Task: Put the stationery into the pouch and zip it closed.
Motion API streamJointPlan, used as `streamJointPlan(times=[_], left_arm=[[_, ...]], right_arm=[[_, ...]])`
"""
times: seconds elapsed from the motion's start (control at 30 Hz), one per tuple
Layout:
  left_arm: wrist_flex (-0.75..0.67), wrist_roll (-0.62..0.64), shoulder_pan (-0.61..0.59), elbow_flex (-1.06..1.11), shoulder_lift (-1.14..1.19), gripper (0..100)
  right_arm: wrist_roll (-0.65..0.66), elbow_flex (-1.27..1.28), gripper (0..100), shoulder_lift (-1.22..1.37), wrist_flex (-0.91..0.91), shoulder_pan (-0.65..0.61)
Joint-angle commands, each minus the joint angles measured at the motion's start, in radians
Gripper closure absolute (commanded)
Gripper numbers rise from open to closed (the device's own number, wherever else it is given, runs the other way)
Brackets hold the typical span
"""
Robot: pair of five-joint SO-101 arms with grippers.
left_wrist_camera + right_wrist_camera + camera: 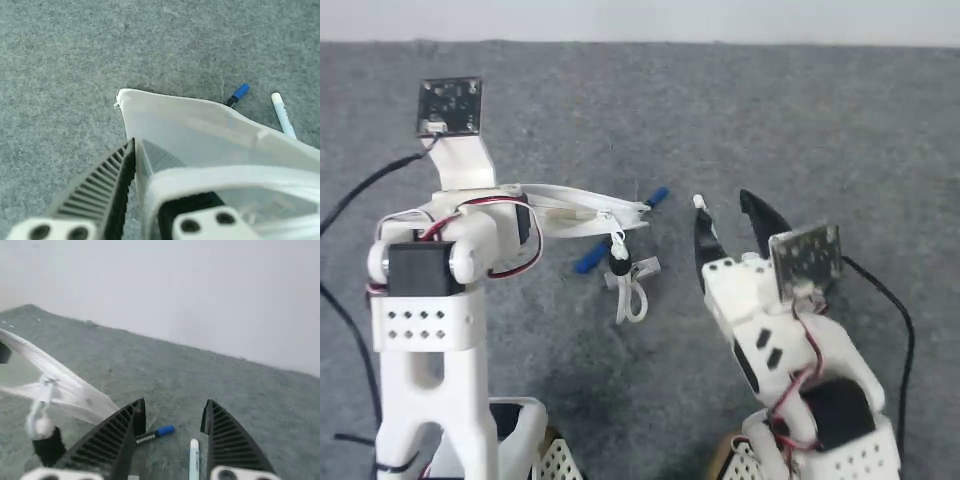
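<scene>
My left gripper (pixel 527 218) is shut on one end of the translucent white pouch (pixel 585 215) and holds it off the grey carpet; in the left wrist view the pouch (pixel 210 130) stretches away from the jaws (pixel 145 167). A white cord with a black bead, the zip pull (pixel 623 270), hangs from the pouch. A blue pen (pixel 657 196) lies partly under the pouch, its cap showing beyond the pouch's edge (pixel 240 91). A white pen (pixel 701 206) lies next to it. My right gripper (pixel 730 228) is open, above the white pen (pixel 194 460) and the blue pen (pixel 156 434).
Grey carpet (pixel 800 130) covers the table, with free room at the far side and to the right. Both arm bases (pixel 425 330) stand at the near edge. A pale wall (pixel 200 285) rises behind the carpet.
</scene>
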Motion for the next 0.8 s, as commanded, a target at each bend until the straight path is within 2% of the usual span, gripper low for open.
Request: streamJointPlan(times=[0.0,0.33,0.63,0.77], left_arm=[[-0.028,0.012,-0.003,-0.021,-0.003,99],[-0.025,0.012,-0.005,-0.019,-0.003,99],[-0.014,0.012,-0.005,-0.019,-0.003,99],[-0.014,0.011,-0.005,-0.019,-0.003,99]], right_arm=[[0.006,-0.081,82.7,0.136,0.012,0.041],[0.011,-0.106,82.7,0.371,0.002,0.094],[0.012,-0.107,82.7,0.710,-0.147,0.179],[0.009,-0.166,82.7,0.832,-0.096,0.182]])
